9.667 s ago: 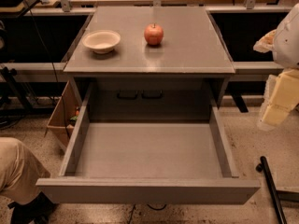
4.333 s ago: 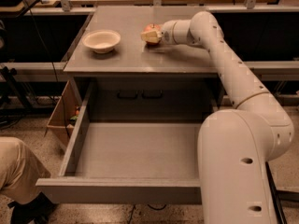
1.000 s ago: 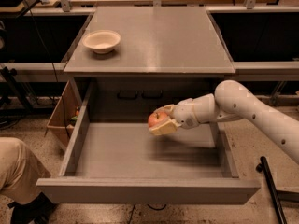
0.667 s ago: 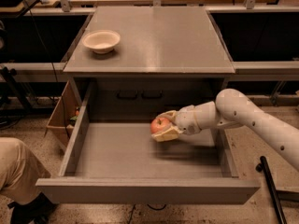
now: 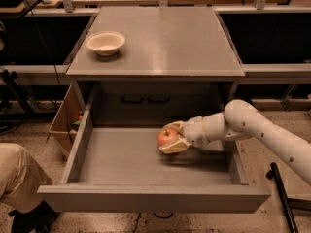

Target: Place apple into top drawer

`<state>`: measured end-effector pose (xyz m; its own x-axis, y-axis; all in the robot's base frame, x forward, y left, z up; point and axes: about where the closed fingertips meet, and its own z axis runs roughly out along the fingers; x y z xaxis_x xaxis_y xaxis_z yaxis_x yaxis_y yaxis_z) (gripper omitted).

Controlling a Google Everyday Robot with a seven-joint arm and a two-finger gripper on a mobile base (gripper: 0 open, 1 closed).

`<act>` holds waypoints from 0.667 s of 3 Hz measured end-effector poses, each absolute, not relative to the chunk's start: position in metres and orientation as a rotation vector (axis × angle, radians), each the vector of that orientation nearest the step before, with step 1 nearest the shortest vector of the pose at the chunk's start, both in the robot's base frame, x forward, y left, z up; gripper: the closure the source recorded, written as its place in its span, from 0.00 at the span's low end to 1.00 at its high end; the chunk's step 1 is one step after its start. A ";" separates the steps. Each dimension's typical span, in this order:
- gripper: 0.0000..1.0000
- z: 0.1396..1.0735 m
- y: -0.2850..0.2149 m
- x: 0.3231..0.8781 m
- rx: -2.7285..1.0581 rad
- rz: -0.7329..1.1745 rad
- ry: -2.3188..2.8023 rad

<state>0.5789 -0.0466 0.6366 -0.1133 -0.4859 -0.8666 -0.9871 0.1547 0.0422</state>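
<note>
Your cream two-finger end effector [image 5: 172, 138] comes in from the right, opening around the small round red-orange apple [image 5: 166, 135], low inside the wide, shallow grey top drawer [image 5: 121, 166], letting it go. A cream-white shallow bowl [image 5: 105, 41] sits on the grey desk [image 5: 165, 38]. No writing is readable.

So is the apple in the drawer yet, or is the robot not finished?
Nearly. Done: the drawer is open and the apple is down inside it. In hand: the gripper, reaching in from the right, is opening around the apple; I can't tell whether the apple touches the bottom. Left: finish letting go and back out.
</note>
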 end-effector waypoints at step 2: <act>0.08 0.632 -0.057 0.570 -1.411 0.865 1.727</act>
